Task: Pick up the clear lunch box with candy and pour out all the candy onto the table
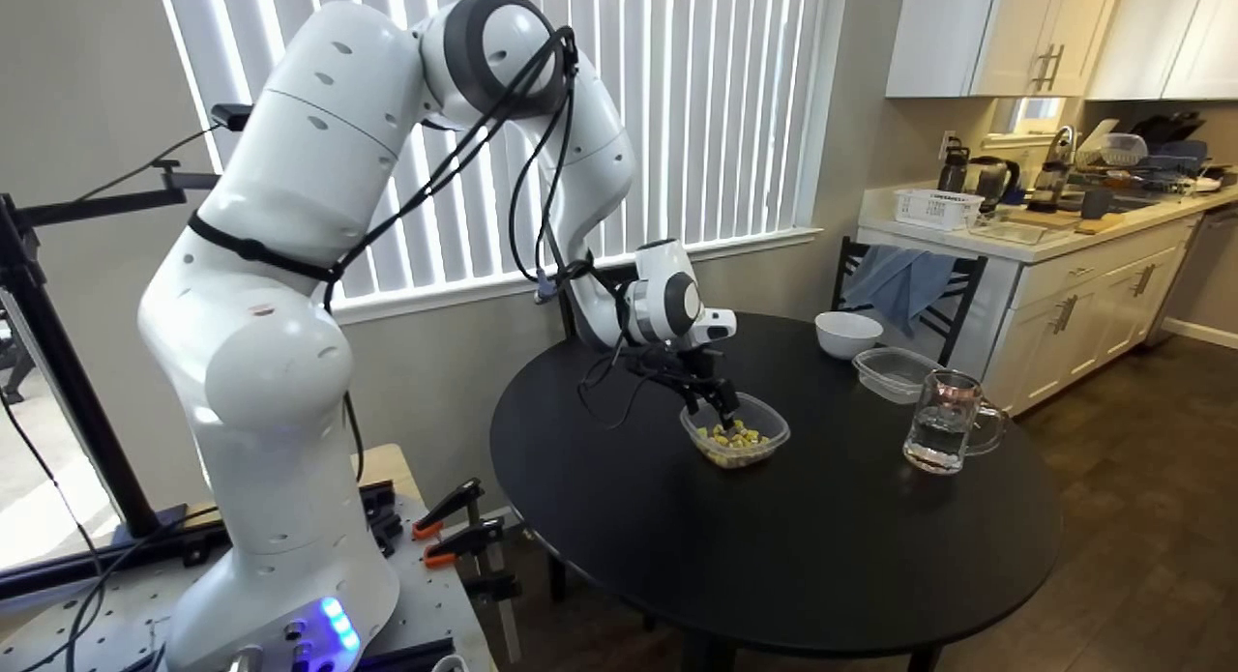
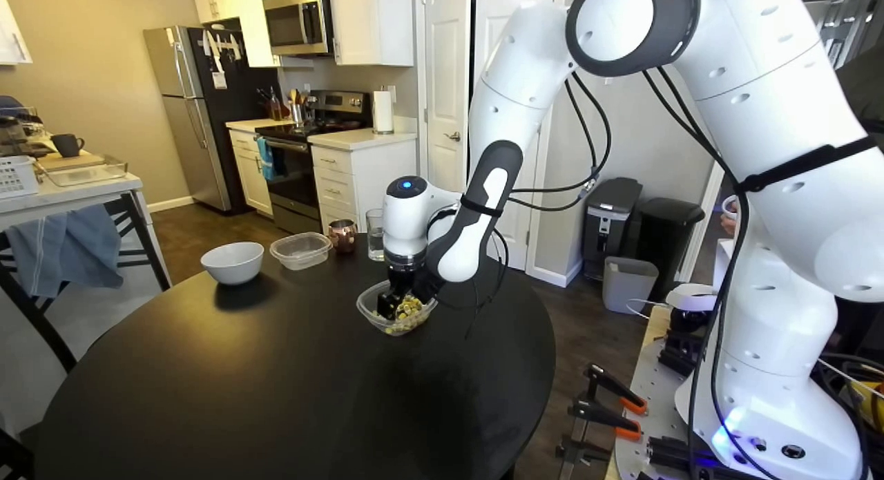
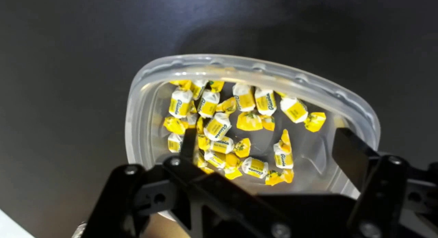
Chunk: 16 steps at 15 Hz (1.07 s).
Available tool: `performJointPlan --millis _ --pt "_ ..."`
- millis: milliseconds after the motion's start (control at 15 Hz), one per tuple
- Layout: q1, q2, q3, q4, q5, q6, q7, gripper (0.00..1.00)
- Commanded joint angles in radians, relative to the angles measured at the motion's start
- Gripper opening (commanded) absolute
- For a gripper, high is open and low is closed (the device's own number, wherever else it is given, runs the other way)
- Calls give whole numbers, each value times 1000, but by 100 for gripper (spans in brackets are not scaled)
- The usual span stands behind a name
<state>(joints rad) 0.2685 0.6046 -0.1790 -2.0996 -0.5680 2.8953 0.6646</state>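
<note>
The clear lunch box (image 1: pixel 743 459) stands upright on the black round table (image 1: pixel 774 566). It also shows in an exterior view (image 2: pixel 371 320) and in the wrist view (image 3: pixel 134 104). Wrapped yellow and white candy (image 3: pixel 219 126) lies in it, mostly towards the left in the wrist view; it shows in both exterior views (image 1: pixel 737 437) (image 2: pixel 409 309). My gripper (image 3: pixel 267 142) points down over the box, its fingers wide apart with nothing between them. The left finger reaches in over the candy; the right finger is near the right wall. I cannot tell whether it touches. The near side of the box is hidden.
A white bowl (image 2: pixel 233 263), another clear container (image 2: pixel 302 252), a copper mug (image 2: pixel 342 235) and a glass mug with water (image 1: pixel 936 430) stand along the table's far side. A chair with a blue towel (image 1: pixel 895 283) stands beyond. Cables (image 1: pixel 614 387) hang by the wrist.
</note>
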Motion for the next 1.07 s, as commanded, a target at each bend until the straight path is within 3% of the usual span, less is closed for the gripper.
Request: performJointPlan --millis 0,333,667,1000 --pt "-20 -72 66 -101 145 53 -156 100" --pt "-29 -111 123 -174 313 42 -308 100" --pt "-41 -154 124 -234 362 45 -396 100" --pt "-118 -215 202 -290 448 -2 -484 100"
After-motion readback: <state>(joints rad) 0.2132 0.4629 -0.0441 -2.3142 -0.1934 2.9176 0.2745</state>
